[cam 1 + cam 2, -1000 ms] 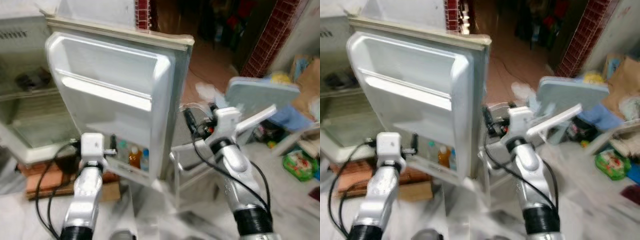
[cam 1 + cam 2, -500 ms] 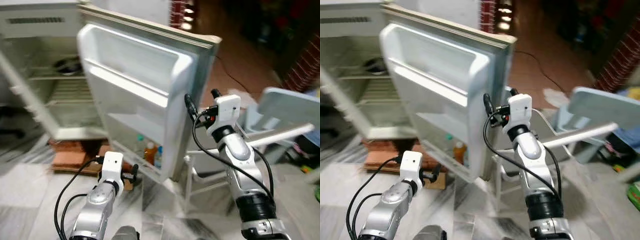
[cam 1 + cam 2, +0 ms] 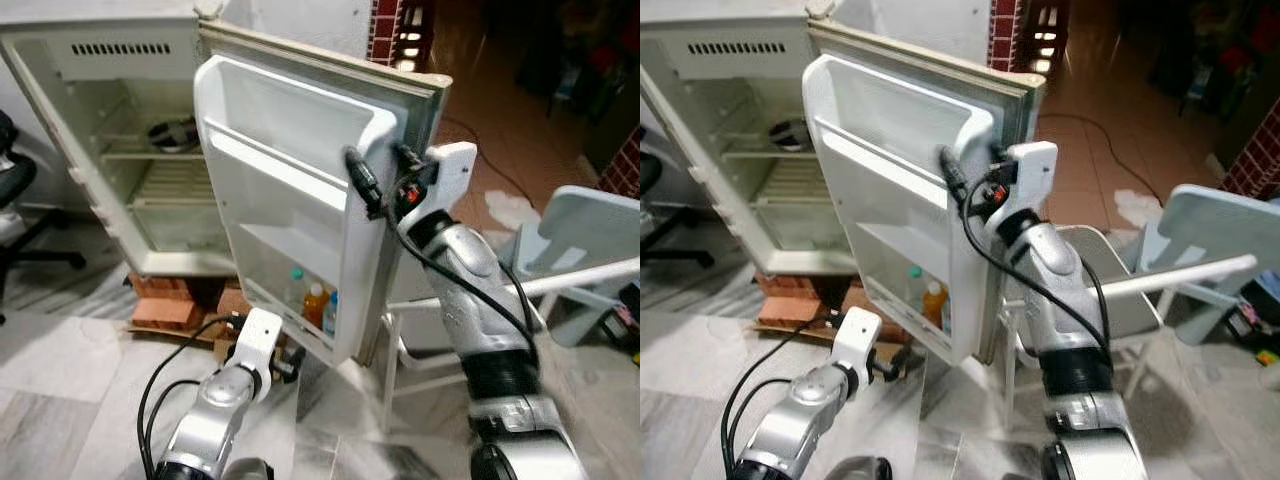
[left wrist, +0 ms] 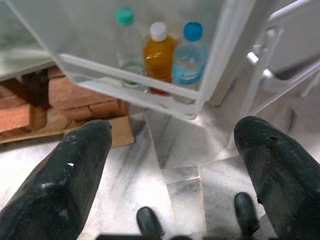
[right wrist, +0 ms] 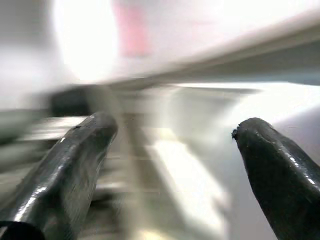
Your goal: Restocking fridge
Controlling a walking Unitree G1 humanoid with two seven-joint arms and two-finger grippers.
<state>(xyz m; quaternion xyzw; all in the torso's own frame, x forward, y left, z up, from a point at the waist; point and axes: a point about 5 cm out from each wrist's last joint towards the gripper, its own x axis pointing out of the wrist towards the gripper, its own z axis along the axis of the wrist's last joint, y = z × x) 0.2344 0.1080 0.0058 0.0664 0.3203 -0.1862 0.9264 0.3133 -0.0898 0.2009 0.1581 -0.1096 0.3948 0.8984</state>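
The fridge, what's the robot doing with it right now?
The fridge door stands wide open, and the right gripper, fingers apart, is raised at the door's outer edge. The left gripper hangs low and open near the floor, pointed at three bottles standing in the bottom door shelf. A dark bowl sits on a shelf inside.

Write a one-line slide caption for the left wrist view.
Open left gripper faces three bottles standing on the fridge door's bottom shelf.

Head views are evenly lit and sharp, dimming toward the dark room behind; the left wrist view is clear. The right wrist view is heavily blurred, with bright white glare.
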